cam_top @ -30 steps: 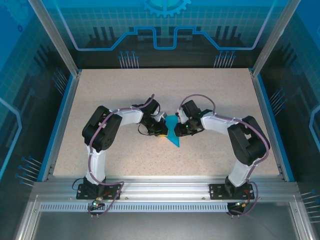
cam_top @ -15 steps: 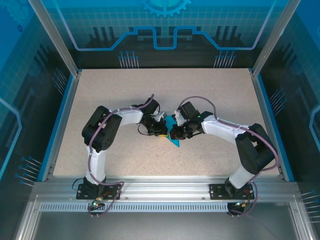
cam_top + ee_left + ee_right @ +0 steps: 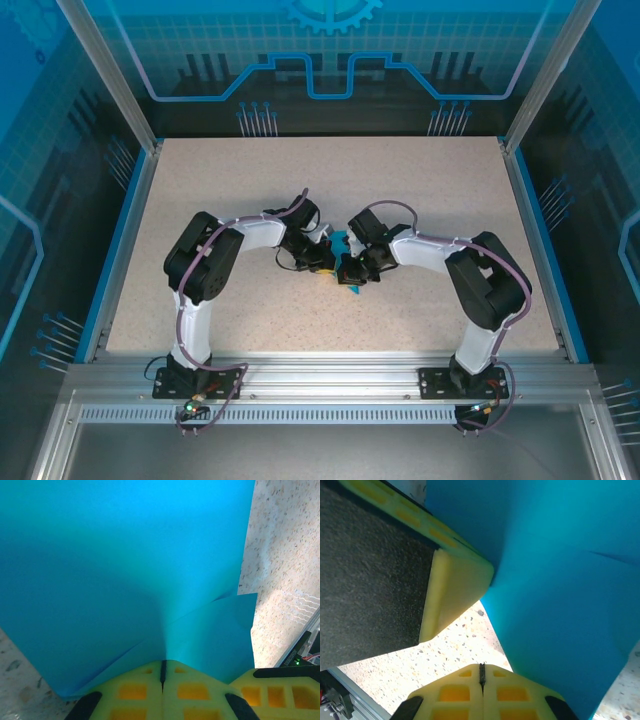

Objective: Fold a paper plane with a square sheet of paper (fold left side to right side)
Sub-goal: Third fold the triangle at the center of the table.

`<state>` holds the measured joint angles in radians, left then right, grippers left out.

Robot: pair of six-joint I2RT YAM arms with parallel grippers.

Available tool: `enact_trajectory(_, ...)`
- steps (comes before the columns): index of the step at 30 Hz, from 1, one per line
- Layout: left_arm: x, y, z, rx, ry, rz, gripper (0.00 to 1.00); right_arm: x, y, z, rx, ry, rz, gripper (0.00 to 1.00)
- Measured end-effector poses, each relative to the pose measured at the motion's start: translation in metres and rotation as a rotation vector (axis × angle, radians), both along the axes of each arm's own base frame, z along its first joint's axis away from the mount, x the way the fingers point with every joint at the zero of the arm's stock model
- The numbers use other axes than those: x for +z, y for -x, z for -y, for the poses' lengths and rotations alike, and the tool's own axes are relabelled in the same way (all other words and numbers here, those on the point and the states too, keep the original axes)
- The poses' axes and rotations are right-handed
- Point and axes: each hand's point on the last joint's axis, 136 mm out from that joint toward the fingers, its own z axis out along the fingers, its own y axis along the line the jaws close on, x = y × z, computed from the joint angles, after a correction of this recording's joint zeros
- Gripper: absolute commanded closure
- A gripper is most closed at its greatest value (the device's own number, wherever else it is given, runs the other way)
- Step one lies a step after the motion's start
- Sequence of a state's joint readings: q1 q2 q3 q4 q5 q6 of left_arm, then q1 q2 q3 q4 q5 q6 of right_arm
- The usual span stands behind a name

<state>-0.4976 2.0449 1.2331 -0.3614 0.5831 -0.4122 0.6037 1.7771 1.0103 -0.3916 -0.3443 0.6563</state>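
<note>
Left wrist: left hand (image 3: 162, 669) pinches blue paper (image 3: 125, 555); right hand (image 3: 481, 672) closed beside it.

Paper (image 3: 341, 241) mostly hidden beneath left gripper (image 3: 325, 266) and right gripper (image 3: 349, 269), cropped at wrist-view edges

Work cell seen from above. A speckled beige tabletop (image 3: 400, 180) forms the floor of the cell, bordered left and right by blue edge strips (image 3: 118, 250). Slanted aluminium frame posts (image 3: 105, 70) rise from its far corners. The back wall (image 3: 200, 50) is a dark panel printed with a grid, bright blue circuit-like lines and a gear emblem (image 3: 332, 12); the side walls (image 3: 40, 200) carry similar blue patterns. An aluminium rail (image 3: 330, 372) and a slotted strip (image 3: 330, 412) close the near edge. Lighting is even, with a blue cast.
</note>
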Motion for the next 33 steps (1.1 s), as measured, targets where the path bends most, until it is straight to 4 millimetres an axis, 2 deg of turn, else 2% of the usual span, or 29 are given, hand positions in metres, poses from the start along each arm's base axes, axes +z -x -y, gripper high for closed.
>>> enact_trajectory(22, 0.000, 0.000, 0.000, 0.000, -0.001, 0.001, 0.97, -0.008, -0.003, 0.006, -0.044, 0.039, -0.011, 1.00)
enact_trajectory(33, 0.000, 0.000, 0.000, 0.000, -0.001, 0.000, 0.98, -0.015, 0.003, 0.011, -0.060, 0.061, -0.033, 1.00)
